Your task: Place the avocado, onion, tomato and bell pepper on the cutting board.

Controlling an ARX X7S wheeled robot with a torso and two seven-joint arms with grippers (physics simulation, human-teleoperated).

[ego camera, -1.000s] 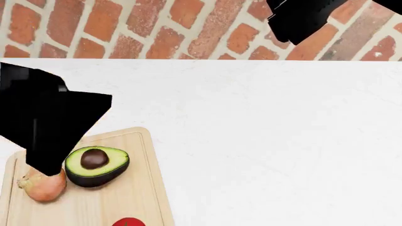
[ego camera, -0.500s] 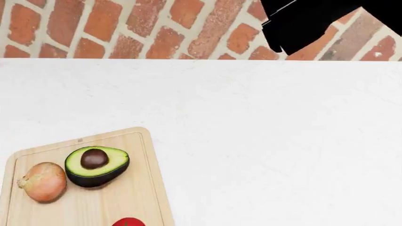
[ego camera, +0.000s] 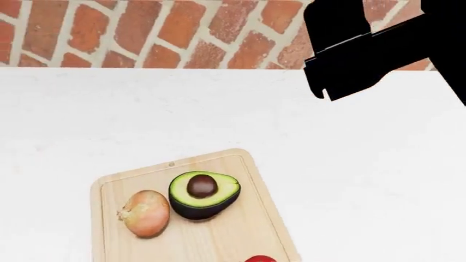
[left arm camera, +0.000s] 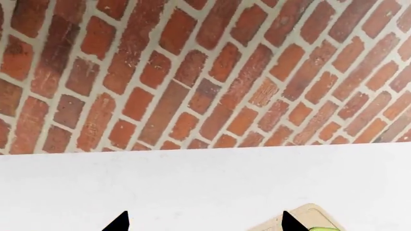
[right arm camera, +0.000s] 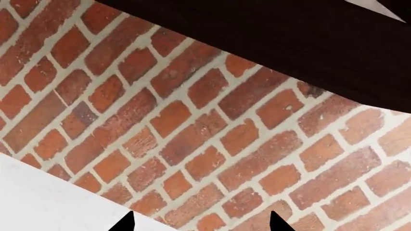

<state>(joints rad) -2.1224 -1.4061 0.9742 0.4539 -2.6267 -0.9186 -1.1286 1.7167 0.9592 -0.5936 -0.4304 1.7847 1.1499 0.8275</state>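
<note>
**Three vegetables on one board, both arms raised clear**

One light wooden rectangular cutting board [ego camera: 255, 218] with rounded corners and a rim groove lies on the white worktop [ego camera: 364, 164], near the lower edge of the head view. On it sit three vegetables. One halved avocado [ego camera: 204, 194], dark green skin, yellow-green flesh and a single round brown pit facing up, lies near the board's far end. One whole onion [ego camera: 145, 213] with tan-orange papery skin lies just beside it on the robot's left side; whether the two touch cannot be told. One glossy red tomato [ego camera: 260, 258] shows only as a sliver at the bottom edge of the head view, nearer the robot than the avocado and well apart from it. No bell pepper shows in any view.

A red brick wall with pale mortar [ego camera: 145, 27] rises behind the worktop.

The right arm [ego camera: 378, 43] appears as a black shape at the upper right of the head view, above the worktop's far edge and well apart from the board. Two black fingertips [right arm camera: 125, 222] of the right end effector [right arm camera: 200, 224] stand apart with nothing between them, facing the bricks. Two fingertips [left arm camera: 119, 222] of the left end effector [left arm camera: 202, 224] are likewise spread and empty, above the worktop, with one corner of the board and a bit of green avocado near one tip.
</note>
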